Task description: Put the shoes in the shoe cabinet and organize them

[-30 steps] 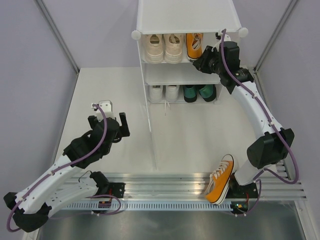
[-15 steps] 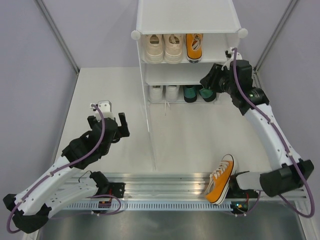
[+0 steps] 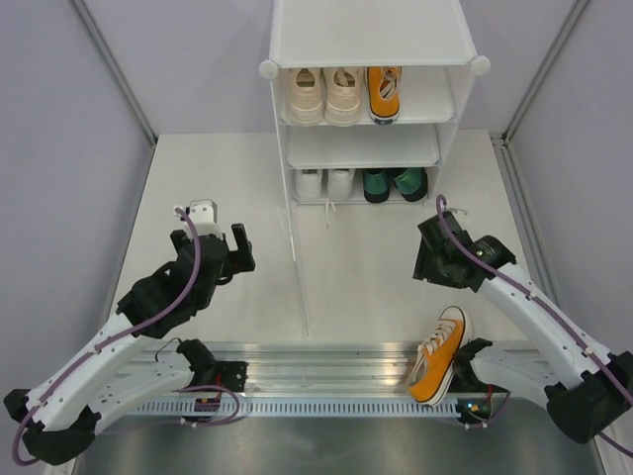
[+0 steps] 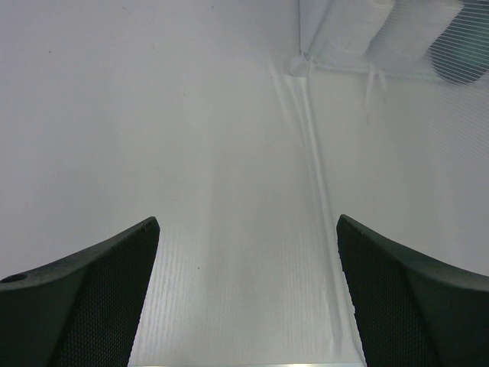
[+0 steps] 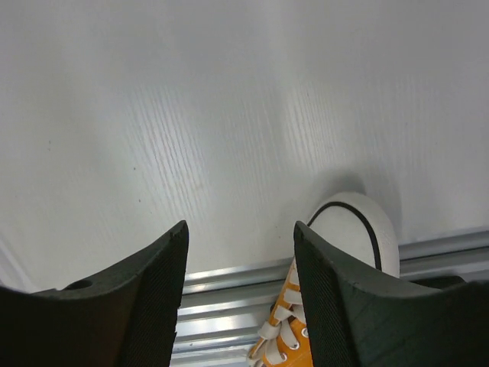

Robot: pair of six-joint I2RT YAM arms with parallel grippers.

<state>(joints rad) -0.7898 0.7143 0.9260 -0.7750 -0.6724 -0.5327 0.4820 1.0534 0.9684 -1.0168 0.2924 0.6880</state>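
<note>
The white shoe cabinet (image 3: 366, 40) stands at the back. Its upper shelf holds the cream sneakers (image 3: 324, 94) and one orange sneaker (image 3: 384, 92). Its lower shelf holds the white sneakers (image 3: 323, 184) and the green heels (image 3: 394, 183). The other orange sneaker (image 3: 438, 354) lies on the metal rail at the near edge, its white toe (image 5: 355, 229) just below my right gripper (image 5: 239, 229). That gripper (image 3: 427, 265) is open and empty above the floor. My left gripper (image 3: 213, 242) is open and empty left of the cabinet, also seen in the left wrist view (image 4: 247, 222).
A ribbed metal rail (image 3: 316, 361) runs along the near edge by the arm bases. A seam in the white floor runs forward from the cabinet's left side panel (image 3: 297, 257); the panel's bottom corner (image 4: 304, 61) shows ahead of the left gripper. Grey walls close both sides.
My right arm has pulled back from the cabinet's upper shelf and come down toward the near edge, beside the loose orange sneaker. The left arm has barely moved.
</note>
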